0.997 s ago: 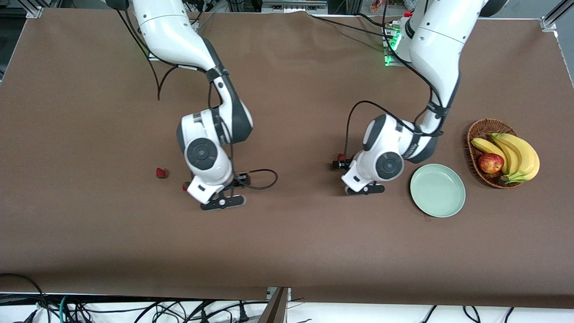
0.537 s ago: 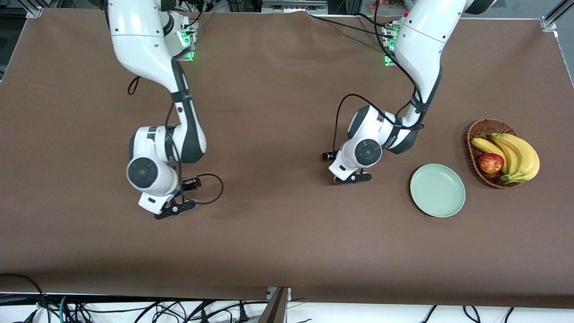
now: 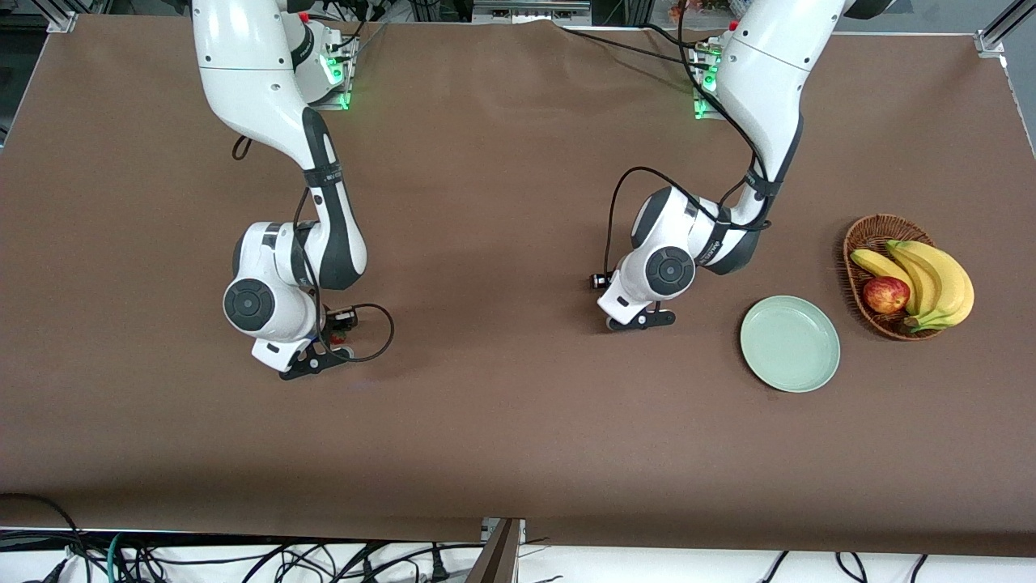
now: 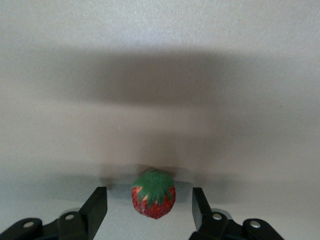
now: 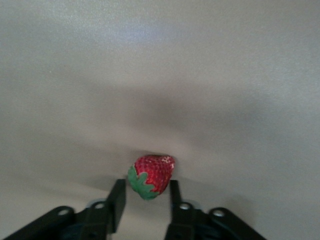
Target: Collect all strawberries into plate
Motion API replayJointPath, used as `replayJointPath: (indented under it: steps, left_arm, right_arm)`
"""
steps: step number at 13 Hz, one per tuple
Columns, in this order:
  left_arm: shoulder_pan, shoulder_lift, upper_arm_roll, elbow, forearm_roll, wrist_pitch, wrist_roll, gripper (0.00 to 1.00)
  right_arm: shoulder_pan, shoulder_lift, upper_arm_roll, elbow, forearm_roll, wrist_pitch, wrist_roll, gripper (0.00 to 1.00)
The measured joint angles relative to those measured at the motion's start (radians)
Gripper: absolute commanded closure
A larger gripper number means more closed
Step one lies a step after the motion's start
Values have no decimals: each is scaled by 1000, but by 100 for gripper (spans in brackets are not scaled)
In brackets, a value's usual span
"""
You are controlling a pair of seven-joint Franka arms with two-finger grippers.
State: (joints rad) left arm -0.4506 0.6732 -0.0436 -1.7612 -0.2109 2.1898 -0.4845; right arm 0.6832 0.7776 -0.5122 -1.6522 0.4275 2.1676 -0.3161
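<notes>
brown table point(image 3: 502, 421): one plate point(image 3: 790, 343); left tool point(image 4: 150, 210) apart round strawberry point(image 4: 153, 200); right tool point(image 5: 146, 200) closing round second strawberry point(image 5: 152, 176).

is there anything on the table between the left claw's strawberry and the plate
Nothing visible stands in the way. The strawberry sits between the left claw's fingers, and only bare brown tabletop shows from there to the plate toward the left arm's end.

Lab — cabled robot table point(image 3: 518, 453)
</notes>
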Motion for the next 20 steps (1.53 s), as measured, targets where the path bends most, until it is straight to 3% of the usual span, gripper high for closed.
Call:
replayJointPath:
  steps: [1, 5, 8, 10, 12, 16, 20]
  left_arm:
    - [0, 0, 0, -1, 0, 13, 0, 34]
    - [0, 0, 1, -1, 0, 23, 0, 51]
    - [0, 0, 1, -1, 0, 23, 0, 73]
    - [1, -3, 2, -1, 0, 22, 0, 79]
    - [1, -3, 2, -1, 0, 22, 0, 93]
    - [5, -21, 9, 5, 0, 17, 0, 91]
    - [119, -59, 37, 103, 9, -156, 127, 90]
  right_arm:
    - [0, -1, 0, -1, 0, 0, 0, 89]
    - [3, -11, 3, 6, 24, 7, 9, 89]
    - [18, -18, 4, 27, 55, 5, 33, 89]
    - [31, -19, 7, 43, 74, -8, 80, 89]
    - [54, -22, 14, 91, 83, -58, 183, 89]
    - [100, -33, 112, 194, 127, -101, 499, 89]
    - [106, -19, 271, 277, 164, -26, 826, 88]
